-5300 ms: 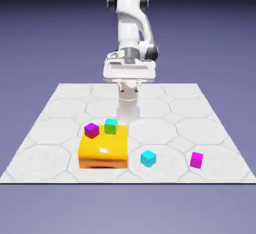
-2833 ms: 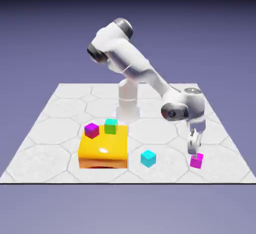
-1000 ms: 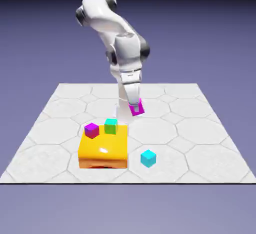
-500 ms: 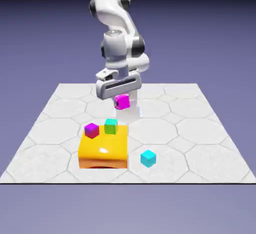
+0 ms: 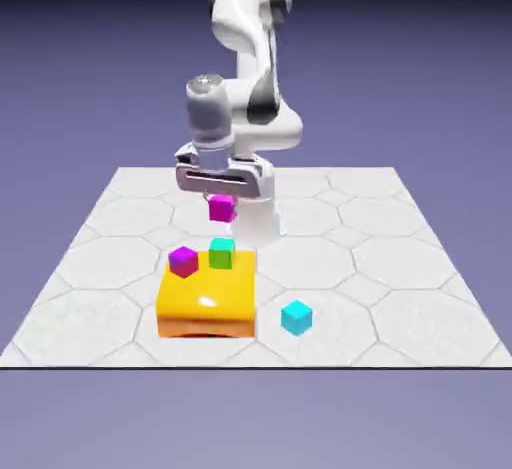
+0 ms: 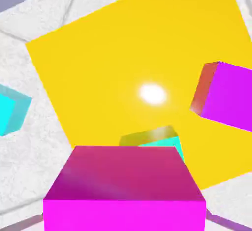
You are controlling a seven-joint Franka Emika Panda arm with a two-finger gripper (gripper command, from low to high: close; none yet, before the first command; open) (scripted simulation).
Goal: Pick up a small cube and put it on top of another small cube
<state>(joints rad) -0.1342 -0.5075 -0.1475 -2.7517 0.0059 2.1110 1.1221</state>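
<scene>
Carrying: your claw (image 5: 221,195) is clamped tight on the pink cube (image 5: 221,208), which hangs off the counter (image 5: 400,257), in the air between the fingers.
Just changed: a second ago the cube hung further toward the exterior view's right, beside the robot's base column; half a second ago it was closer; now it sits almost straight over the green cube (image 5: 222,252). The hand has also turned, so its bar faces the camera squarely.
Meaning: I judge the carry nearly finished; what is left is a fine line-up, a descent and a release.
Below the claw: in the hand view the pink cube (image 6: 124,188) fills the bottom, and the green cube (image 6: 152,139) peeks out just beyond its far edge, so you look slightly off centre.
Edges: the green cube stands near the far edge of the yellow block (image 5: 206,302), so a sloppy drop could roll off the back.
Neighbour: the purple-sided cube (image 5: 183,260) sits just beside the green one, to the exterior view's left, but apart from it.
Open room: air between the two cubes is clear; the cyan cube (image 5: 296,316) lies well apart on the counter.
</scene>
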